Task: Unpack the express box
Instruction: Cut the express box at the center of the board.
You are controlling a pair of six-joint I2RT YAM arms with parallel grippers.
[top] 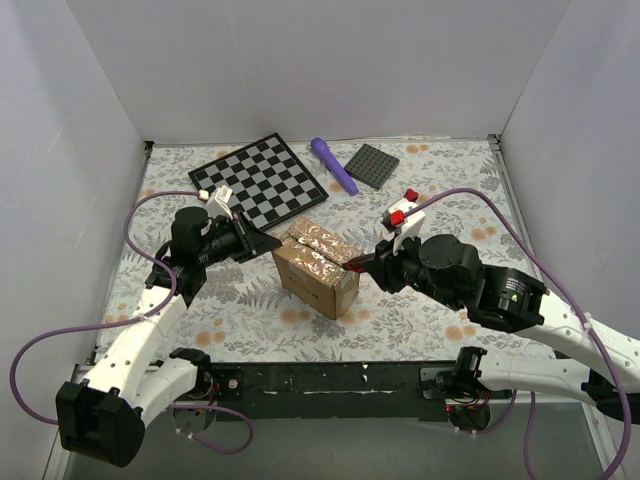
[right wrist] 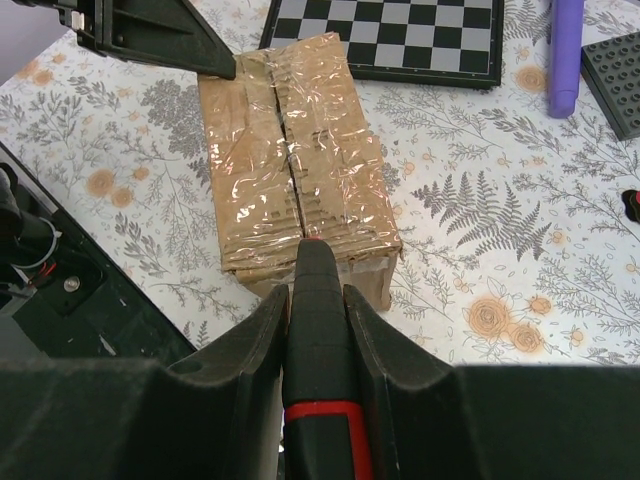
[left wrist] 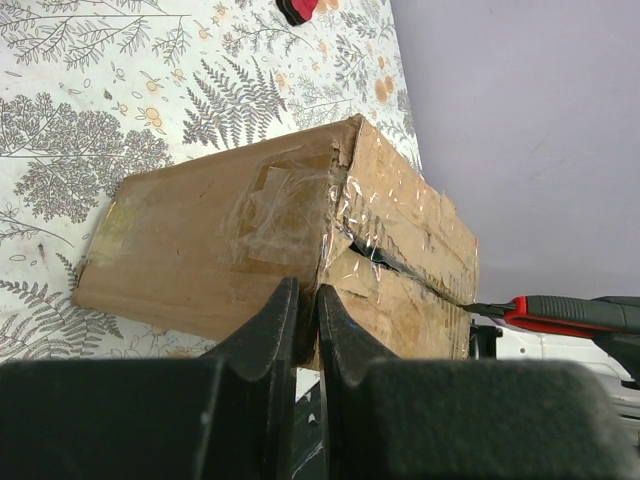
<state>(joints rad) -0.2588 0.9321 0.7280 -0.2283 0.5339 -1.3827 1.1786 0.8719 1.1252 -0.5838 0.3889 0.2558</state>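
At the tape-cutting step, with the express box (top: pixel 315 265) already slit along its taped top at mid-table just in front of the chessboard (top: pixel 260 180), braced at one corner by the pinched-shut left gripper (top: pixel 270 243) and met at its seam by the cutter (left wrist: pixel 560 313) clamped in the right gripper (right wrist: pixel 316 300); next, likely, drawing the blade clear of the seam without shoving the box.

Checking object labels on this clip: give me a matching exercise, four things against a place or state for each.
1. express box
2. purple cylinder
3. red-and-black tool
4. checkerboard

a. clamped in the right gripper
b. lying between the checkerboard and the grey plate
c. shiny tape across its top
d. flat on the table, behind the box

Pairs: 1-c, 2-b, 3-a, 4-d
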